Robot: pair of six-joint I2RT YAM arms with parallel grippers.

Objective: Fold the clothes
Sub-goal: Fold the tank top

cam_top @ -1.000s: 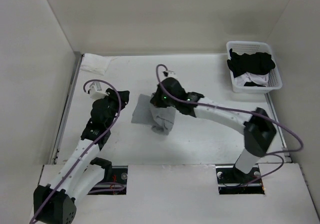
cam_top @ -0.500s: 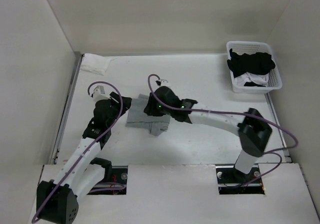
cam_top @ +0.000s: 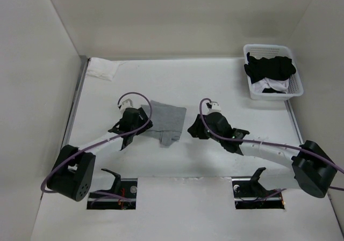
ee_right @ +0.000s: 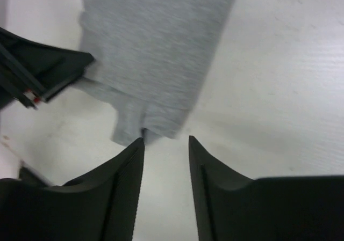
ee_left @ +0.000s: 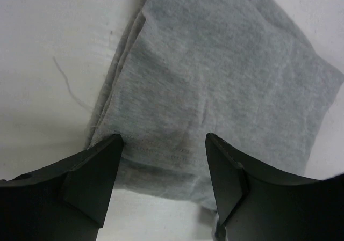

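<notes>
The clothes, a grey tank top (cam_top: 167, 119), lie folded flat on the white table (cam_top: 231, 85), with a narrow flap sticking out toward the near edge. My left gripper (cam_top: 146, 125) sits low at the fold's left edge. In the left wrist view it (ee_left: 164, 143) is open, its fingertips astride the hem of the grey fabric (ee_left: 215, 74) and nothing pinched. My right gripper (cam_top: 192, 129) hangs just right of the fold. The right wrist view shows it (ee_right: 165, 141) open and empty, with the grey fabric (ee_right: 156, 48) just beyond its tips.
A white basket (cam_top: 297, 81) at the back right holds black and white garments (cam_top: 270, 69). A small white cloth (cam_top: 102, 68) lies in the back left corner. Walls enclose the table on three sides. The left gripper's finger (ee_right: 45, 69) shows in the right wrist view.
The right gripper let go of the grey top and drew back to the right. The left arm dropped low and reached in to the fold's left edge, opening. The top now lies flat.
</notes>
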